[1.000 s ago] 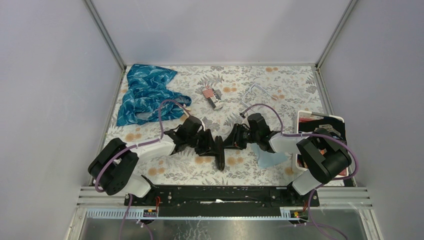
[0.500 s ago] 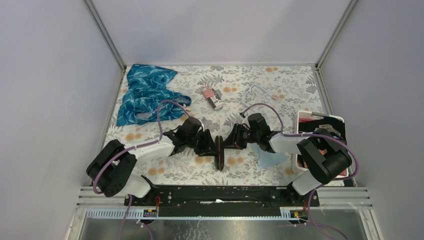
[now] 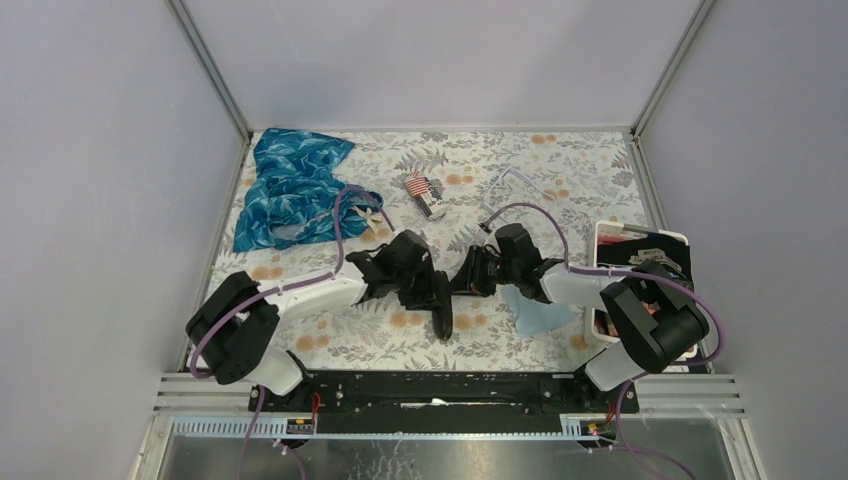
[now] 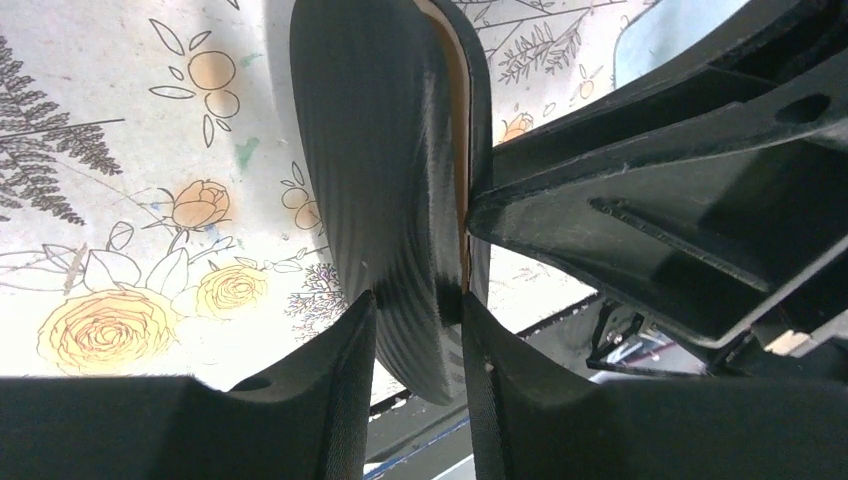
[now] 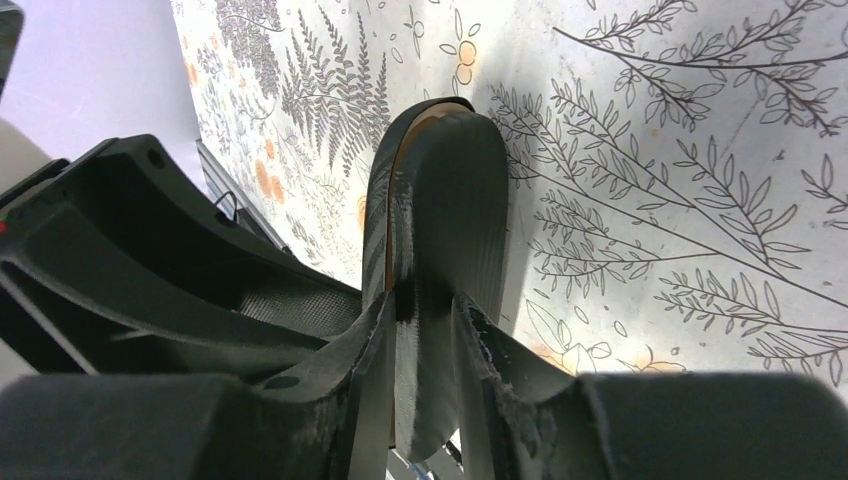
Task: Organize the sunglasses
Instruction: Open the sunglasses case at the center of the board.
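right gripper (image 5: pixel 425 312) clamps black case (image 5: pixel 450 190) over floral cloth (image 5: pixel 650 150).

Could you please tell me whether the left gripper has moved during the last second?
Yes. The left gripper, shut on the black glasses case, has shifted right, away from the blue cloth.

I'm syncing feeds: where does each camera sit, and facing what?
Top external: above and behind, looking down on the table; left arm and right arm show.
Left wrist: on the left gripper, looking past its fingers at the black case.
Right wrist: behind the right gripper, its fingers on that case.
Shared: all show the case.
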Robot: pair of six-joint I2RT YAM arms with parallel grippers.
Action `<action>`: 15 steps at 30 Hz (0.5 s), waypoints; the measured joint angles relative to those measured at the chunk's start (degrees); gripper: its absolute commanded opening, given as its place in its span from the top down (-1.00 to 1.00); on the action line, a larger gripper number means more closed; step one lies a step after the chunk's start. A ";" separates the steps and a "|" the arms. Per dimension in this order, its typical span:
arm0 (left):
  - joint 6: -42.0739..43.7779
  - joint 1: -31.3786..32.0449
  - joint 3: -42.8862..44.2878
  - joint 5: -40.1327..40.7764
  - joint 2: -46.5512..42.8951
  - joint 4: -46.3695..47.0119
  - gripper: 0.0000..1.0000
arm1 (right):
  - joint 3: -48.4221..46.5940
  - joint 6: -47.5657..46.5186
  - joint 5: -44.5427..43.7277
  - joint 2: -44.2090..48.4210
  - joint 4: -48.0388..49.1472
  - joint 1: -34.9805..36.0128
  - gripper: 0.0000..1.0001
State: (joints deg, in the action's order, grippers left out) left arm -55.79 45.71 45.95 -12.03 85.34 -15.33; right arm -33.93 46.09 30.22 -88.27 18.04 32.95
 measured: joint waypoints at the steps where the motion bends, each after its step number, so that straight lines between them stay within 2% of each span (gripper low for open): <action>1: -0.09 0.68 1.11 1.07 0.59 -1.27 0.22 | -0.02 -0.07 -0.20 0.09 -0.22 0.00 0.37; 15: -3.93 8.90 14.16 16.96 7.63 -16.17 0.25 | -0.04 -0.85 -1.22 1.03 -2.32 -0.74 0.37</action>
State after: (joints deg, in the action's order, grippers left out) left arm -59.72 54.61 60.12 4.93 92.97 -31.51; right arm -33.98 45.23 28.99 -87.24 15.73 32.21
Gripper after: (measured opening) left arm 0.380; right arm 0.318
